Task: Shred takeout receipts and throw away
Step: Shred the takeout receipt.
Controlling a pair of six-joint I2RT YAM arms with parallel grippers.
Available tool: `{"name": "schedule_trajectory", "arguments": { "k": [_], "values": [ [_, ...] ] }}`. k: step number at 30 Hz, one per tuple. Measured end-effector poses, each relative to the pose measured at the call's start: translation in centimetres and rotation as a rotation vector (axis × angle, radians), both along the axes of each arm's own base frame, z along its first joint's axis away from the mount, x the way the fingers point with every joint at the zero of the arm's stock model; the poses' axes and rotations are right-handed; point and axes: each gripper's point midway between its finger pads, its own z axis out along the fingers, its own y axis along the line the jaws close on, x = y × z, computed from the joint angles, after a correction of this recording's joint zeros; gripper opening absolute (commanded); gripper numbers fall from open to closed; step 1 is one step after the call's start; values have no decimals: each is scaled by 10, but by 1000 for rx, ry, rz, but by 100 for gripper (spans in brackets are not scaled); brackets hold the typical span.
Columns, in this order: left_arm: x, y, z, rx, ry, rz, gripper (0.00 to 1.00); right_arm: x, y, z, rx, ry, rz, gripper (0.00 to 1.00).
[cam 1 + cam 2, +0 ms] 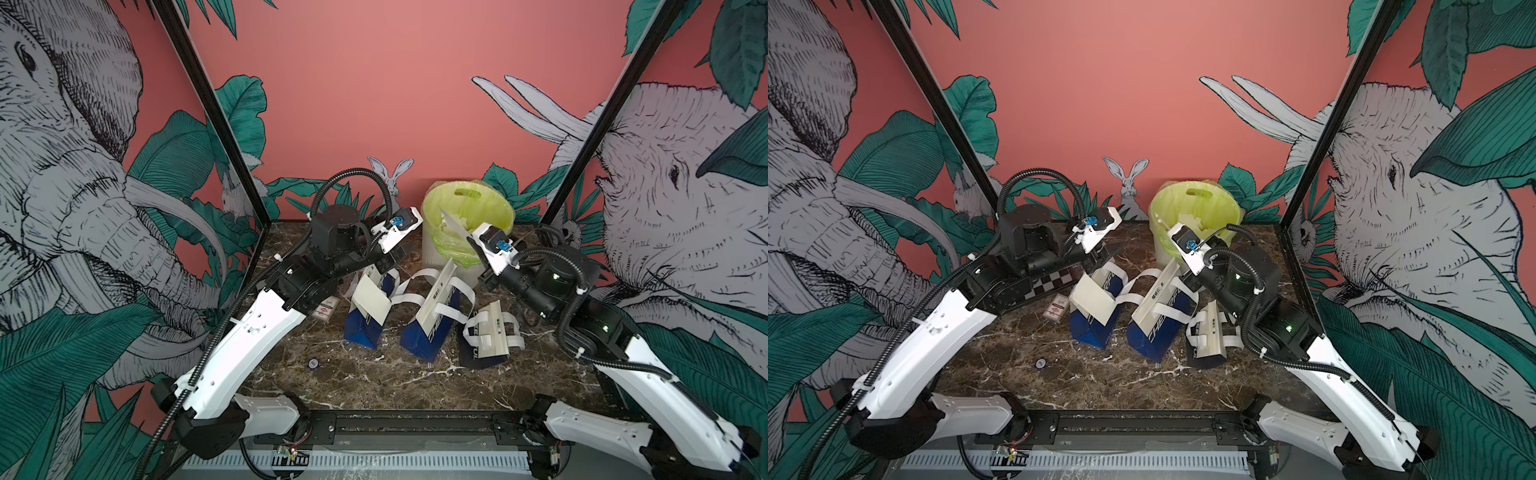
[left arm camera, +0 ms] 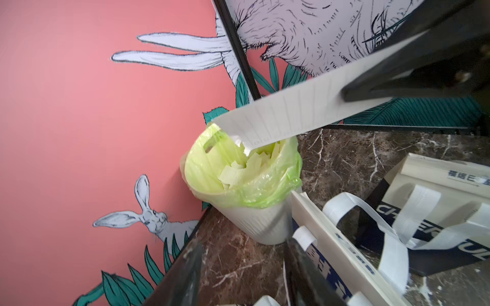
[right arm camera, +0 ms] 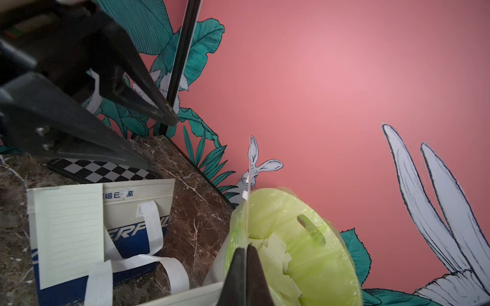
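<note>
Left wrist view, right pincer [image 2: 350,94] clamped on receipt [image 2: 286,116], torn edge above bin [image 2: 259,225] rim, left pincer [image 2: 244,254] apart.

The dark marble table [image 1: 374,390] bears three blue-and-cream bags [image 1: 419,340] in a row across its middle. A white bin [image 1: 436,259] stands at 12 o'clock. A checkered board [image 1: 1054,282] and a small card [image 1: 325,311] lie near 10, and a round disc [image 1: 313,364] at 8.

The printed card [image 1: 325,311] and round disc [image 1: 312,364] are too small to read.
</note>
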Motion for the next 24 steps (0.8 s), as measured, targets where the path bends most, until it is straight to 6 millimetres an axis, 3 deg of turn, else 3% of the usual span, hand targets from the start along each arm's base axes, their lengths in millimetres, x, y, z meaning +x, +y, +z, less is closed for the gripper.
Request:
{"name": "schedule_trajectory", "arguments": {
  "k": [5,6,7,9,12,15,17,24],
  "values": [
    [2,-12,8,4,-50,-74,77,3,-2,-1,-14,-8,71,0],
    [1,-13,9,7,-61,-87,81,0,-2,0,-16,-13,93,0],
    [0,-13,10,8,-69,-95,94,-4,-1,1,-18,-18,116,0],
    [-3,-14,13,7,-90,-118,98,-16,1,5,-18,-34,173,0],
    [-8,-15,17,5,-109,-141,97,-32,4,12,-16,-61,245,0],
    [-16,-17,20,-7,-111,-184,89,-42,8,13,-15,-70,296,0],
    [-24,-20,24,-23,-105,-227,81,-45,12,11,-20,-63,328,0],
    [-49,-25,38,-82,-74,-360,70,-48,22,4,-36,-50,388,0]
  ]
}}
